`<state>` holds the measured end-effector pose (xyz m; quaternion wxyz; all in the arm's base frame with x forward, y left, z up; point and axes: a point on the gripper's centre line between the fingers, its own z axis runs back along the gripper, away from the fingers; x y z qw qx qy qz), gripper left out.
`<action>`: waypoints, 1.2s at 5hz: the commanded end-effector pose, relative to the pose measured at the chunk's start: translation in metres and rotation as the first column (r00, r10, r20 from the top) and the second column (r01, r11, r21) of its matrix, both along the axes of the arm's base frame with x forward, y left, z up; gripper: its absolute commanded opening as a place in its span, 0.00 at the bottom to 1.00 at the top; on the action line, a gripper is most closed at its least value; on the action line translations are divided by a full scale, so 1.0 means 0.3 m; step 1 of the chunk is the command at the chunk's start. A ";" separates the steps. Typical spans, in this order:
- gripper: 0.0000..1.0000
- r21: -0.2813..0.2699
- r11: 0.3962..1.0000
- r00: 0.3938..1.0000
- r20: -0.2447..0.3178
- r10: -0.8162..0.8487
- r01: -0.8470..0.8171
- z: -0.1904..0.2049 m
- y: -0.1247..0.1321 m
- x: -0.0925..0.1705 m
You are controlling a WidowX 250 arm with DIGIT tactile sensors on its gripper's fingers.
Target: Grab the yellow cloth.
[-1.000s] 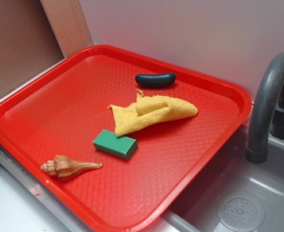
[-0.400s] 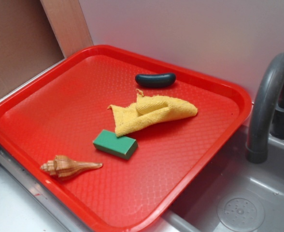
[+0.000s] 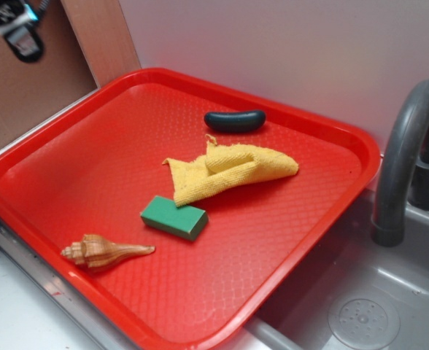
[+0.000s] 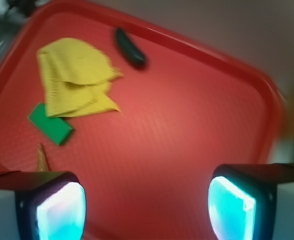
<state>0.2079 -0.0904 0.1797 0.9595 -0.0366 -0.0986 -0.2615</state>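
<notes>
In the exterior view, a red tray [image 3: 90, 168] fills most of the frame, its lower edge cut off at the bottom. The yellow cloth [image 3: 229, 173] lies crumpled just right of the tray's centre, folded over itself so its full outline cannot be read. Above it, apart from it, lies a dark oblong object [image 3: 235, 120] (too plain to identify further). The green block [image 3: 174, 216] sits just below the cloth's lower corner, whether touching is hard to say. A seashell [image 3: 103, 251] rests toward the lower left. At the right edge a grey faucet [image 3: 408, 153] arches over a grey sink [image 3: 360, 306], both cropped. The gripper [image 3: 14, 25] barely enters at the upper left corner, mostly cut off, so its fingers cannot be read here.

The wrist view is blurred. The gripper's [image 4: 147, 205] two fingers [image 4: 59, 210] stand wide apart at the bottom corners, glowing cyan pads facing inward, nothing between them but bare tray [image 4: 187, 130]. The yellow cloth [image 4: 74, 77] lies in the upper left, the green block [image 4: 51, 123] at its lower edge, the dark oblong object [image 4: 130, 47] to its upper right. Only the seashell's [image 4: 42, 157] tip shows above the left finger.
</notes>
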 end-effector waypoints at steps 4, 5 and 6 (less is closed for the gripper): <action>1.00 0.029 0.999 0.999 -0.033 -0.038 0.039 -0.196 -0.414 0.114; 1.00 0.038 0.998 0.999 -0.024 -0.044 0.045 -0.249 -0.435 0.156; 1.00 0.002 0.997 0.996 -0.042 -0.076 0.076 -0.299 -0.480 0.173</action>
